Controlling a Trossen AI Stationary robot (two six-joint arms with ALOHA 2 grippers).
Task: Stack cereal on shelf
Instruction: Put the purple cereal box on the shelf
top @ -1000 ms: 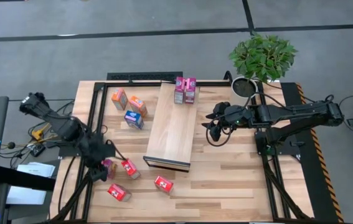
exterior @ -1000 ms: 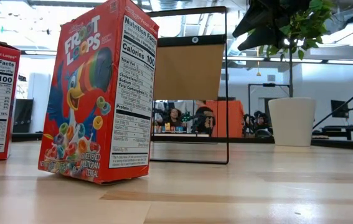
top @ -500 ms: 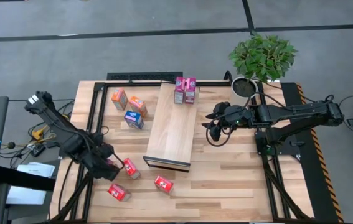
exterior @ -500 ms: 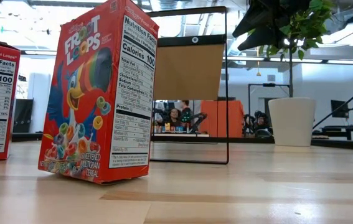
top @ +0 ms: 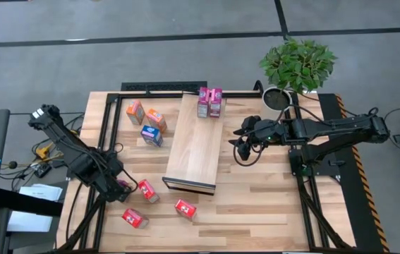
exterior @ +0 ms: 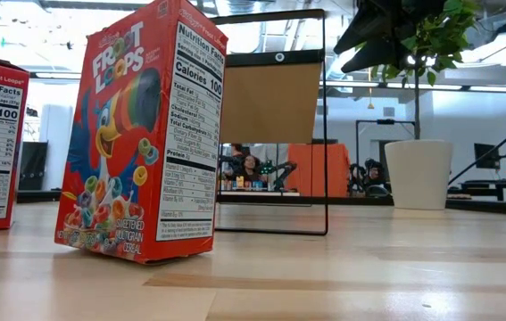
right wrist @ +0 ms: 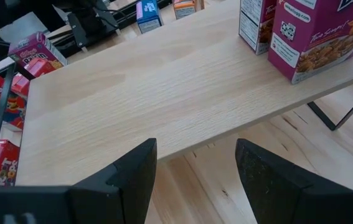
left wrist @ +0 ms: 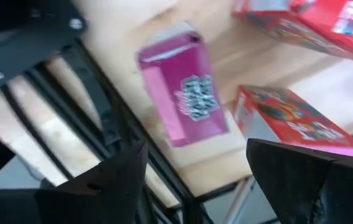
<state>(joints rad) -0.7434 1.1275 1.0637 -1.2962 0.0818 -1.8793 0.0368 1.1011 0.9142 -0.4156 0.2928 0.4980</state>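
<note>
The magenta box (left wrist: 182,87) lies on the counter (top: 256,204) off the shelf's (top: 198,137) near-left corner, close against the dark frame rail (top: 104,134) that runs along the counter's left side. Two magenta boxes (top: 210,102) already stand at the shelf's far end, so the task is under way.

The left end effector (top: 118,187) hovers well above the lying magenta box, fingers spread to either side and holding nothing; in the left wrist view the box shows whole between the two dark fingers (left wrist: 111,180).

Around it, relative to the shelf: three red boxes (top: 147,190) are scattered off its near-left corner, and two orange boxes (top: 135,111) and a blue box (top: 152,135) lie along its left side.

The right end effector (top: 238,144) waits just off the shelf's right side, open and empty. A potted plant (top: 297,65) stands beyond the shelf's far-right corner.

To do the pick well, the left end effector should probably descend with its fingers straddling the box's narrow sides. The rail and the nearest red box are close, so either could be clipped.
</note>
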